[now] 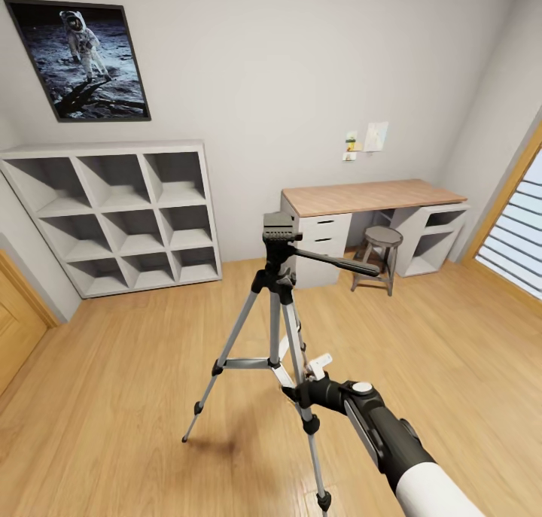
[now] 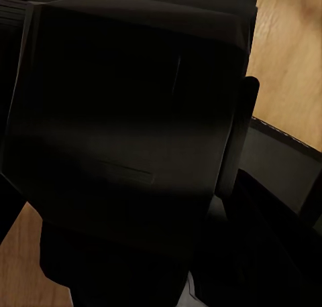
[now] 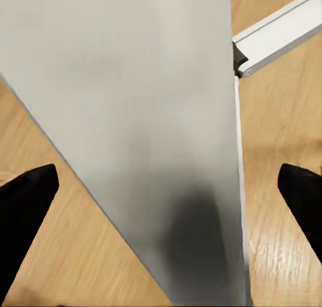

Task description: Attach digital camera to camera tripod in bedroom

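- Head view: right end effector [image 1: 301, 385] reaches the tall silver-legged camera tripod [image 1: 280, 306] at leg height.
- Right wrist view: fingers [image 3: 27, 200] spread, silver leg between, untouched.
- Left end effector state: cannot tell.

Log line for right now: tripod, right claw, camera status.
camera tripod: upright on wood floor | right claw: open, straddling a silver leg, not clamped | tripod head: bare, no digital camera mounted

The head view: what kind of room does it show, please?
Probably a bedroom or home study: light wood floor, white walls, a white cube shelf, a wood-topped desk with a stool, and an astronaut picture. A camera tripod stands mid-floor.
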You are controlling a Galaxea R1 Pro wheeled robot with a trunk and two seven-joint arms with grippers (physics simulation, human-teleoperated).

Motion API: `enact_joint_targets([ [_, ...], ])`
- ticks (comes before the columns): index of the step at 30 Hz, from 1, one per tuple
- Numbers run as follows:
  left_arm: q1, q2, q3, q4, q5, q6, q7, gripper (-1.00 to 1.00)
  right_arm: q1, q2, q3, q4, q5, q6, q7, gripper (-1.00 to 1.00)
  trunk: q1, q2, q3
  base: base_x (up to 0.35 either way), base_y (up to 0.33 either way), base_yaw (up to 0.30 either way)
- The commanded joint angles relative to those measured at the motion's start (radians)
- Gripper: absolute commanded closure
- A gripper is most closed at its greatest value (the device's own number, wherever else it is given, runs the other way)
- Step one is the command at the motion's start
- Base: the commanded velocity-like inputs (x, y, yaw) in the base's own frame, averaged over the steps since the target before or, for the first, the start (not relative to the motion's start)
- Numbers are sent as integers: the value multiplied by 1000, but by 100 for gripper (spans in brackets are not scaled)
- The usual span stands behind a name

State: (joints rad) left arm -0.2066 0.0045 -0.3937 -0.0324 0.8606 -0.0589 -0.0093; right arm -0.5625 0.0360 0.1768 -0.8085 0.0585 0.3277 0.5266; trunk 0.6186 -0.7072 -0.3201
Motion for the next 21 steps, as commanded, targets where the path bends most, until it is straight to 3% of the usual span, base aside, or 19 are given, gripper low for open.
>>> enact_joint_targets([
  [1,0,0,-8,0,9,-2,-2,100,0,0,-1,0,6,4,4,100,0,-1,-1,0,0,0],
  [14,0,0,-8,0,9,-2,-2,100,0,0,-2,15,6,2,-13,100,0,-1,-1,0,0,0],
  [21,0,0,-9,0,9,-2,-2,100,0,-2,-2,15,6,1,-62,100,0,-1,-1,0,0,0],
])
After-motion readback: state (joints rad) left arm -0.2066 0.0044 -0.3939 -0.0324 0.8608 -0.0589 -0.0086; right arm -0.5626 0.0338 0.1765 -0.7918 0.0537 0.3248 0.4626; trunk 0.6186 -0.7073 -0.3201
